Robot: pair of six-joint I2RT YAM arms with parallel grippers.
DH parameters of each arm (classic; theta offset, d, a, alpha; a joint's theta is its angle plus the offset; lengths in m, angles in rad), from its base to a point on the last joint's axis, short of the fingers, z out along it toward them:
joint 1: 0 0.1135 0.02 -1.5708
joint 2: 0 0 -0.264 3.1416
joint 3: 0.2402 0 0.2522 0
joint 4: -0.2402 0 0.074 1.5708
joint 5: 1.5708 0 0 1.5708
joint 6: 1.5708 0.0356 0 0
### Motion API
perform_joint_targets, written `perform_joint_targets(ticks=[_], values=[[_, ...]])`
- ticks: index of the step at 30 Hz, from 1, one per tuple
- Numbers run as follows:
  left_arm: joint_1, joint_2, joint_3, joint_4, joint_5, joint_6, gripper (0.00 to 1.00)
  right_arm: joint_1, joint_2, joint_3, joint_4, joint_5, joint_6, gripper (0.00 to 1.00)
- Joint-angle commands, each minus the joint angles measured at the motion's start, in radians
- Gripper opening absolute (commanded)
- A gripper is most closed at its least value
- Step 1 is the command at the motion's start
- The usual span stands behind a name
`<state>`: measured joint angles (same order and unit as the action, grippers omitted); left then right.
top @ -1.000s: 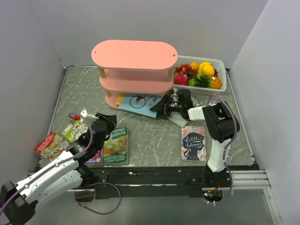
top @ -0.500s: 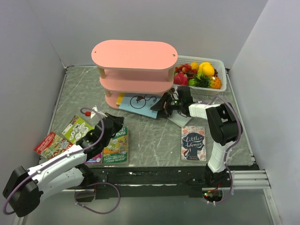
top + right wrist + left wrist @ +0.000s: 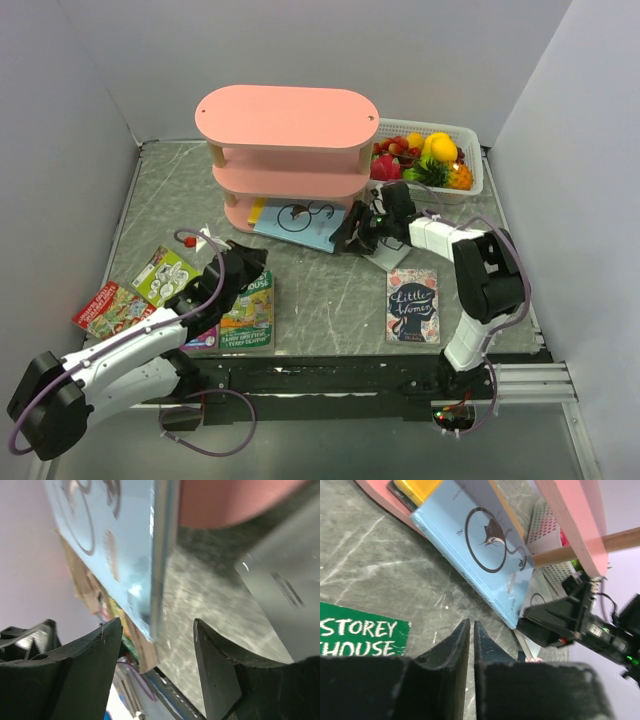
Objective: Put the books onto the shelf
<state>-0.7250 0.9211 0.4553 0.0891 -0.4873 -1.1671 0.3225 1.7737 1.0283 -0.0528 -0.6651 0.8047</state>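
The left claw point(image 3: 471, 622), a black two-finger gripper, was all but closed, with only a thin slit between its fingers and nothing in it. It hung over the grey marbled table point(image 3: 330, 290), at the top edge of a green paperback with "Treehouse" on its cover point(image 3: 248, 312), which lay flat.

The right claw point(image 3: 157, 622) stood open. The edge of a light blue paperback with a black circle drawing point(image 3: 300, 225) lay in the gap between its fingers, but neither finger visibly pressed on it.

That blue book rested partly on the lowest board of the pink three-tier shelf with oval boards and pale wooden posts point(image 3: 287, 115), sticking out at the front and tilting down toward the table. A yellow book point(image 3: 258, 211) lay on the same board just beside it.

On the table lay a dark "Little Women" paperback point(image 3: 412, 305) near the right arm, plus a lime green book point(image 3: 165, 275) and a red book point(image 3: 108, 308) at the left. A white basket of fruit point(image 3: 478, 170) sat to the right of the shelf.
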Motion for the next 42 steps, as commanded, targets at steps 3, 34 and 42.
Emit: perform_joint_targets(ticks=[3,34,42], values=[[0.083,-0.051,0.034,-0.066,-0.01,0.012,0.18,0.003,-0.195,0.001,-0.131,0.162,-0.107,0.66],[0.547,0.375,0.134,0.232,0.527,-0.022,0.06,0.055,-0.022,0.122,-0.122,0.168,-0.153,0.0],[0.556,0.409,0.158,0.228,0.533,-0.014,0.06,0.058,0.013,0.156,-0.127,0.174,-0.15,0.0]])
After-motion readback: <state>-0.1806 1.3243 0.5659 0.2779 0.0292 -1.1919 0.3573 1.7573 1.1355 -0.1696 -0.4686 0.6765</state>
